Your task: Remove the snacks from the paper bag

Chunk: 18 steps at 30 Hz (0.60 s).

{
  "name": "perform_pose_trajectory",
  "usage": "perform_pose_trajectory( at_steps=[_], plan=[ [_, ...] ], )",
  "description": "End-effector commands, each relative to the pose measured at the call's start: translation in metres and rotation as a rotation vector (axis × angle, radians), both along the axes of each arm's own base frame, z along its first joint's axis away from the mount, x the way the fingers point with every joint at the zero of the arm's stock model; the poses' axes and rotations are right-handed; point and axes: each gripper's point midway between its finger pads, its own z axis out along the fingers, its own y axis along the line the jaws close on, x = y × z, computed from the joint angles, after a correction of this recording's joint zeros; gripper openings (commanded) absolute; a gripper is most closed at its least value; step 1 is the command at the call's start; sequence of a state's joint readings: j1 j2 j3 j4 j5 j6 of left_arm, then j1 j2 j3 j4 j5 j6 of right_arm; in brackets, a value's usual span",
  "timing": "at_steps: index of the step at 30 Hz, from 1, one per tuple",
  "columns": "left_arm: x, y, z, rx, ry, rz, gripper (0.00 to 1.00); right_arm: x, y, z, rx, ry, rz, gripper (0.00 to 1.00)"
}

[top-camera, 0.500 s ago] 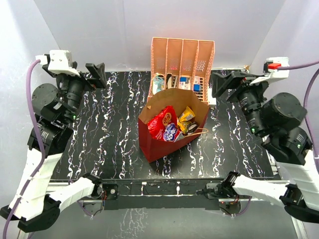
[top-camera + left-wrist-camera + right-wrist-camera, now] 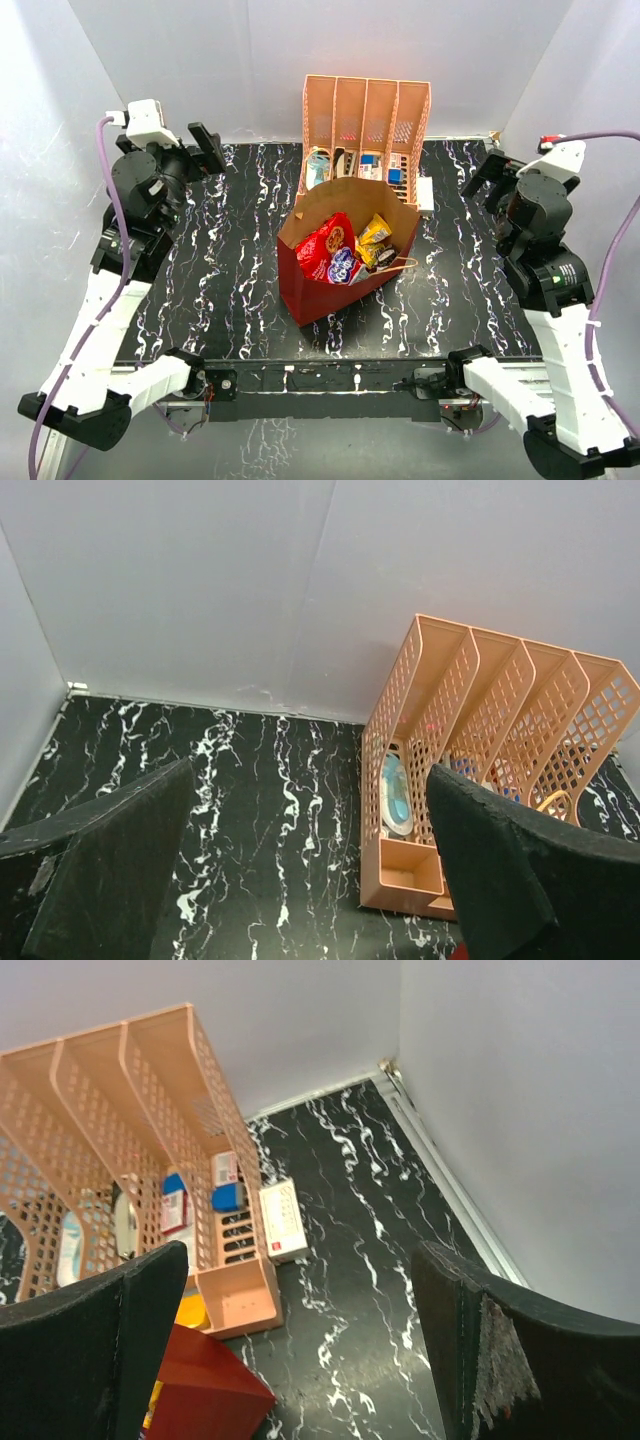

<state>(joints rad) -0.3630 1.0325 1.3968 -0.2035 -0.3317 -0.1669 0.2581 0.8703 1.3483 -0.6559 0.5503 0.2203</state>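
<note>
The paper bag (image 2: 335,292) is seen standing near the middle of the table (image 2: 220,280), its mouth open upward. The peach rack (image 2: 365,105) is just behind it toward the far edge; whether the two touch cannot be told. Inside the bag, the large red cookie bag (image 2: 325,243) is propped against the left side and a yellow packet (image 2: 377,229) is wedged to its right. A few smaller packets (image 2: 384,257) are tucked lower down, too small to be told apart. A twine handle (image 2: 405,264) is draped over the right rim. Both arms are held high and well apart from the bag, the left gripper (image 2: 300,880) toward the far left corner and the right gripper (image 2: 300,1360) toward the far right corner. In each wrist view the fingers are spread wide with nothing between them, and no snack has been lifted out yet. The snacks are judged to be light, soft and crinkly, with slick film that could slip from a shallow pinch, and the cookies are likely to break if squeezed hard. The cookie bag is best taken by its raised upper edge, which stands highest and clearest of the paper wall. The paper bag itself is judged light and liable to tip or be dragged along, so a steadying hold on its rim may be needed.
</note>
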Motion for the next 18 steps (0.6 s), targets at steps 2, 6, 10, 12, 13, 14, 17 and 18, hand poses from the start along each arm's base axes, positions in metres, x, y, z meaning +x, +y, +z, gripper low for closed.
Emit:
perform_pose_trajectory(
  at_steps=[2, 6, 10, 12, 13, 14, 17, 18],
  plan=[
    [0.006, -0.007, -0.004, -0.078, -0.041, -0.013, 0.98, -0.011, -0.003, -0.018, 0.066, 0.017, 0.052, 0.98],
    [0.009, -0.018, -0.02, -0.092, -0.035, -0.038, 0.98, -0.025, 0.011, -0.035, 0.154, 0.032, 0.143, 0.98],
    [0.008, -0.032, -0.033, -0.097, -0.037, -0.077, 0.98, -0.04, 0.043, -0.046, 0.27, 0.006, 0.31, 0.98],
    [0.006, -0.036, -0.036, -0.081, -0.046, -0.082, 0.98, -0.047, 0.061, -0.054, 0.342, 0.021, 0.393, 0.98],
    [0.004, -0.037, -0.037, -0.075, -0.053, -0.075, 0.98, -0.05, 0.074, -0.059, 0.38, 0.04, 0.462, 0.98],
    [0.002, -0.036, -0.037, -0.069, -0.063, -0.069, 0.98, -0.054, 0.087, -0.061, 0.412, 0.05, 0.527, 0.98],
    [-0.008, -0.035, -0.037, -0.063, -0.098, -0.05, 0.98, -0.061, 0.121, -0.067, 0.517, 0.093, 0.719, 0.98],
    [-0.01, -0.035, -0.036, -0.056, -0.11, -0.045, 0.98, -0.062, 0.129, -0.07, 0.549, 0.119, 0.762, 0.98]
  ],
)
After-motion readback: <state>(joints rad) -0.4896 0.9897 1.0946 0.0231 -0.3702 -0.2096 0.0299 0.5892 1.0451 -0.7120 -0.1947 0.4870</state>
